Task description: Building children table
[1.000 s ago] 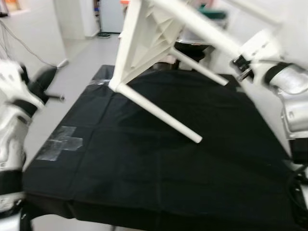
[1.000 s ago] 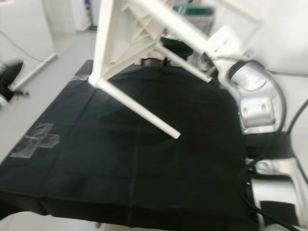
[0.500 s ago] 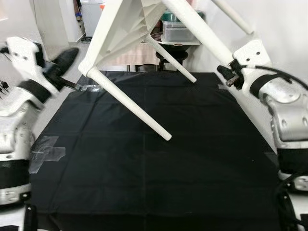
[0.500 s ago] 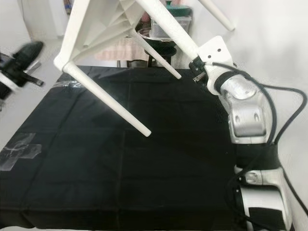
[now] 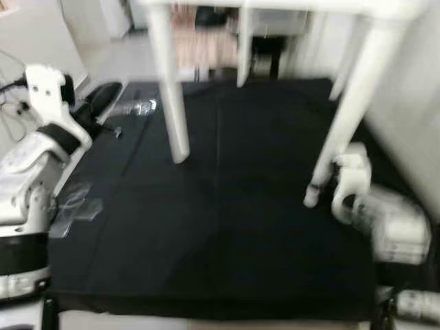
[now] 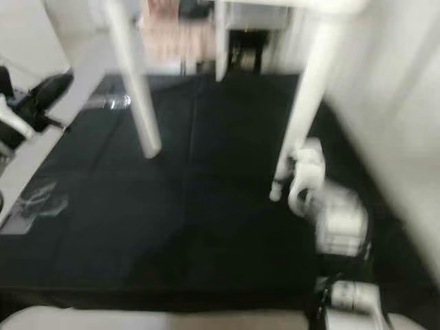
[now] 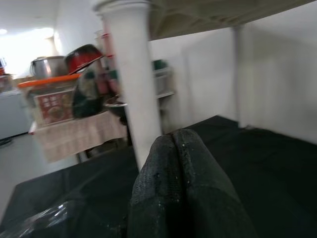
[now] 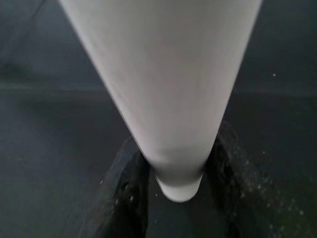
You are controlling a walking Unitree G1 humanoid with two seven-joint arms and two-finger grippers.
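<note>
At the left edge of the black cloth mat we see our left gripper, its two black fingers pressed together, clenched on nothing. Just past it lies a patch of clear tape. The white plastic children's table stands upright over the mat, its near-left round leg ending just above the cloth. To the right, our right gripper grasps the near-right white leg close to its foot, one finger on each side.
</note>
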